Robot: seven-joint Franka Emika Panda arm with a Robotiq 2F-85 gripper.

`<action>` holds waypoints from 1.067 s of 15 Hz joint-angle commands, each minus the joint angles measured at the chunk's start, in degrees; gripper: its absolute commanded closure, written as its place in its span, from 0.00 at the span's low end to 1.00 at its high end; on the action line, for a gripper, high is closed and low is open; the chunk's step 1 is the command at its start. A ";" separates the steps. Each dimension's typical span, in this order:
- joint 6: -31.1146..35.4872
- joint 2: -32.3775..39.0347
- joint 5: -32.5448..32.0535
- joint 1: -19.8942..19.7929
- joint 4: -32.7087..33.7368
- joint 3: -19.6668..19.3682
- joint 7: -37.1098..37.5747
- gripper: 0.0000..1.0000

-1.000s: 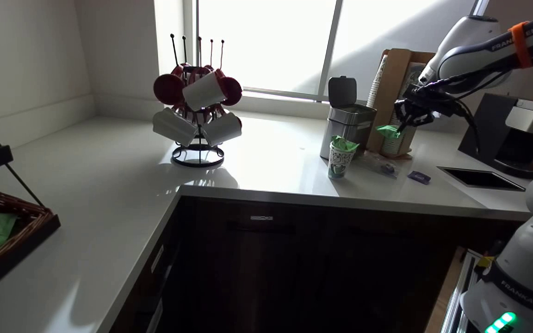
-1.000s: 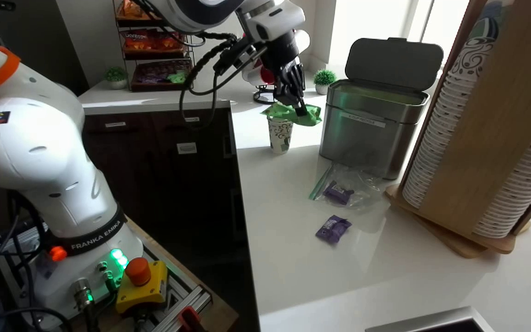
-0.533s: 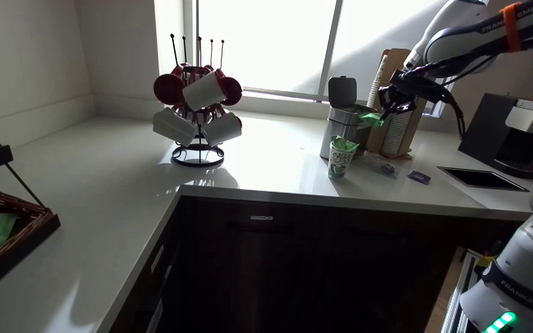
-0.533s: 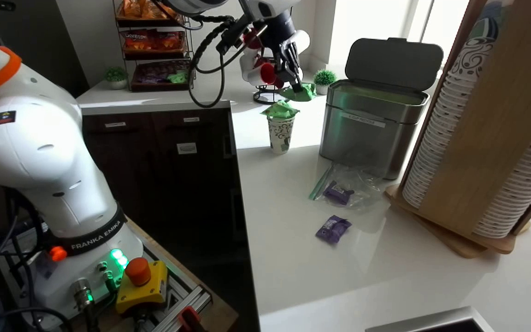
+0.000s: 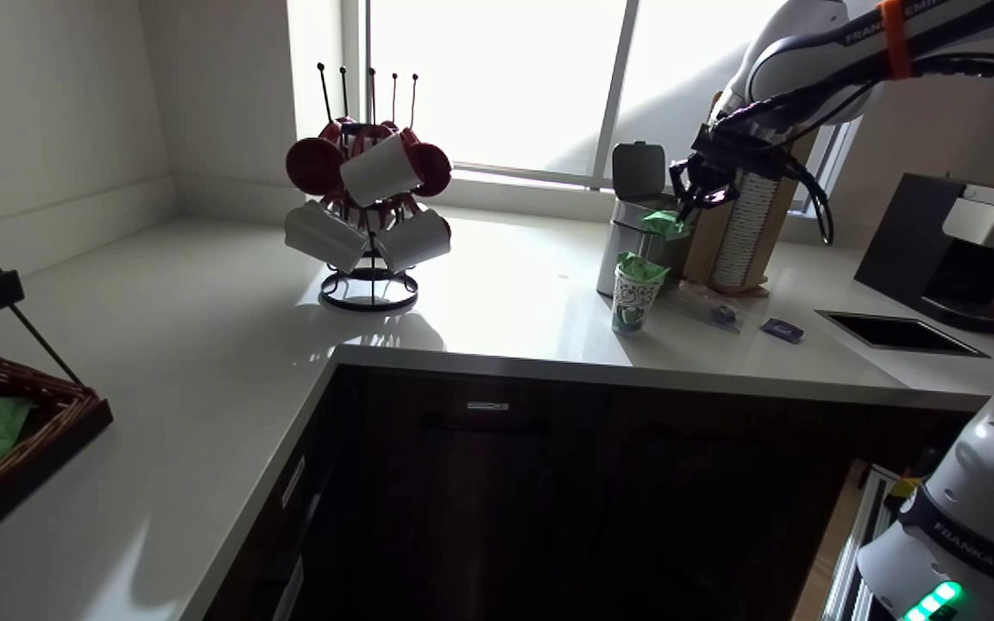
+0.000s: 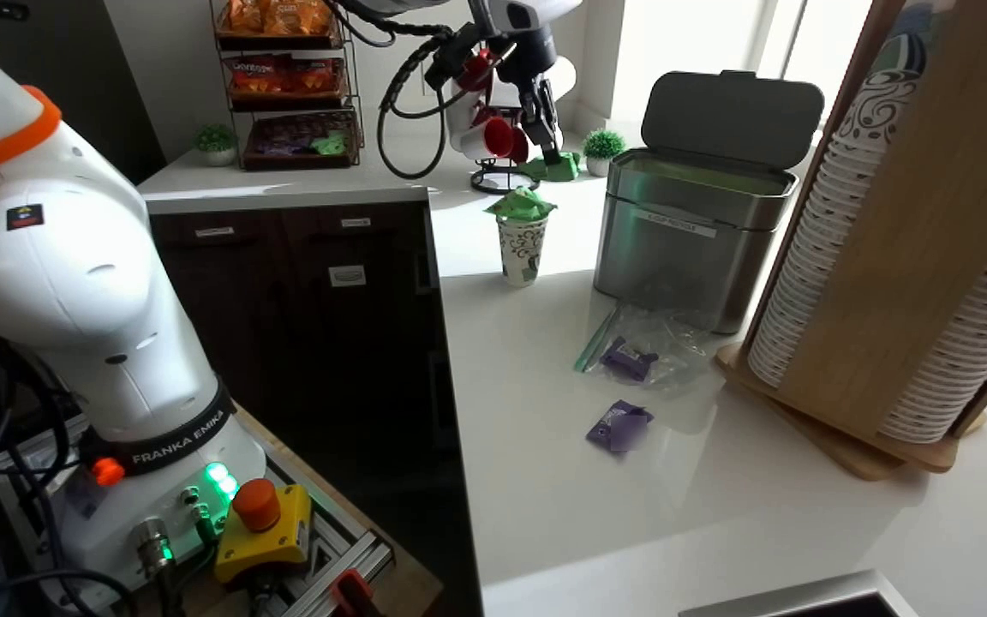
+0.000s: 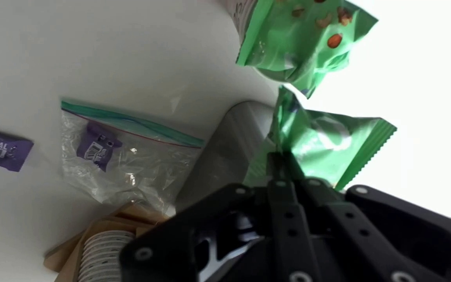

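In the wrist view my gripper (image 7: pixel 282 156) is shut on a green snack packet (image 7: pixel 335 143), pinched near its middle so that it fans out on both sides of the fingers. The held packet (image 5: pixel 661 224) hangs in the air before the metal bin in an exterior view, just above and behind a patterned paper cup (image 5: pixel 633 304). That cup stands upright on the counter with a second green packet (image 6: pixel 521 205) sticking out of its mouth. Nuts are printed on this second packet (image 7: pixel 307 35), which lies close to the held one in the wrist view.
A grey metal bin (image 6: pixel 682 240) has its lid raised. Near it lie a clear zip bag (image 6: pixel 669 351) with a purple sweet inside, and a loose purple sweet (image 6: pixel 619 427). A wooden cup holder (image 6: pixel 913 257), a mug rack (image 5: pixel 373 293) and a coffee machine (image 5: pixel 937 250) also stand here.
The arm has carried the held packet leftward and slightly up in an exterior view, past the cup holder to the bin. The cup with its packet and the purple sweets have stayed put.
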 commanded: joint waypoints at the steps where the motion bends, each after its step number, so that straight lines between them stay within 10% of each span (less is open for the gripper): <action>1: -4.43 5.58 2.60 1.83 6.13 -0.81 -2.67 1.00; 16: -23.41 8.35 5.82 5.50 12.61 -2.56 -13.37 1.00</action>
